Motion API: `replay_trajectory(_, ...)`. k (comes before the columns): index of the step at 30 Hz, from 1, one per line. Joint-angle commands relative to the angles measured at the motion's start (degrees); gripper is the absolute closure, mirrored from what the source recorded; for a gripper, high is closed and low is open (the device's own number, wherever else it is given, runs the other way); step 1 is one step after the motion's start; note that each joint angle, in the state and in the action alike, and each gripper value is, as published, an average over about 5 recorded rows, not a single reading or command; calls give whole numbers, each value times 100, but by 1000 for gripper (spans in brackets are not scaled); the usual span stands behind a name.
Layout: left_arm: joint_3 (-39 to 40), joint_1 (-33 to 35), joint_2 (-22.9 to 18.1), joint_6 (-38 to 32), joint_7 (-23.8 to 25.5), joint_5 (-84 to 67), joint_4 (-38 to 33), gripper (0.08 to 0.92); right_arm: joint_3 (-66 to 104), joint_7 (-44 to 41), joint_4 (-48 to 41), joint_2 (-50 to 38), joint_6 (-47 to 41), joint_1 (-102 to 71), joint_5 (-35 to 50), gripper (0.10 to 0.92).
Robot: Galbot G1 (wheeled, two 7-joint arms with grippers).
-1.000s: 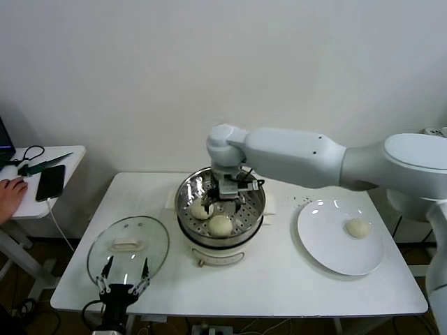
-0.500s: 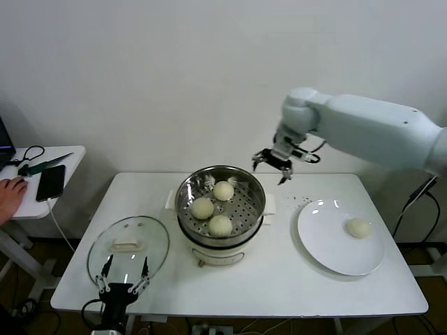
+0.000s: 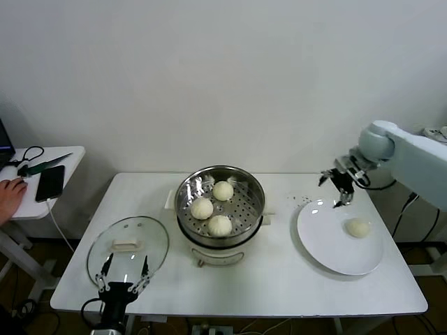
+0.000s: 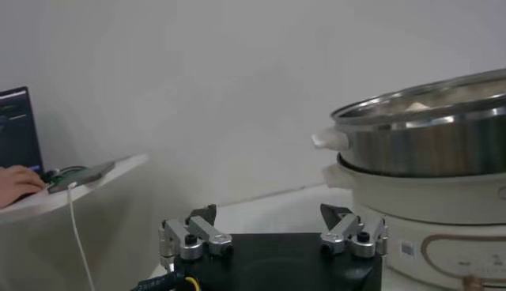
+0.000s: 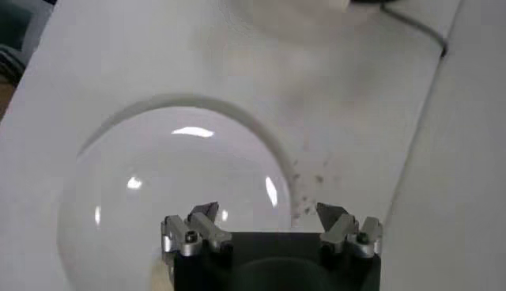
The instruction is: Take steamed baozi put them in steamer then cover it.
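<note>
Last bun (image 3: 358,227): on plate (image 3: 328,248), just beyond right gripper (image 3: 338,183) (jaws apart, empty).
Left gripper (image 3: 123,278): apart, parked by cover (image 3: 128,246).

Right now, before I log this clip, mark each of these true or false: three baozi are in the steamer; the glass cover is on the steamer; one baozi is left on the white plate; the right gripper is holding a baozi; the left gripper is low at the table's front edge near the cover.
1. Three baozi lie in the steamer. True.
2. The cover is on the steamer. False: it lies flat on the table, left of the steamer.
3. One baozi remains on the white plate. True: the last baozi sits there.
4. The right gripper holds a baozi. False: it is open and empty above the plate's far edge.
5. The left gripper is low at the table's front edge near the cover. True, and it is open.
</note>
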Motion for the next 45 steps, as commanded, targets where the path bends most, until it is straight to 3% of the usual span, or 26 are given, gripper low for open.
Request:
replay_trajectory(1, 2, 20, -17, 12, -9, 51, 23, 177, 1987, -184, -1087, -294, -117, -1891, -1156, 203)
replay_trajectory(22, 53, 7, -125, 53, -39, 213, 65, 177, 2789, 48, -2732, 836, 403, -2071, -2139, 203)
replay_trajectory(39, 32, 28, -129, 30, -51, 213, 79, 177, 2802, 41, -2855, 1080, 422, -2021, -2177, 207)
replay_trajectory(45, 48, 65, -144, 15, -55, 239, 85, 177, 2800, 19, -2816, 1049, 416, -1975, -2139, 293)
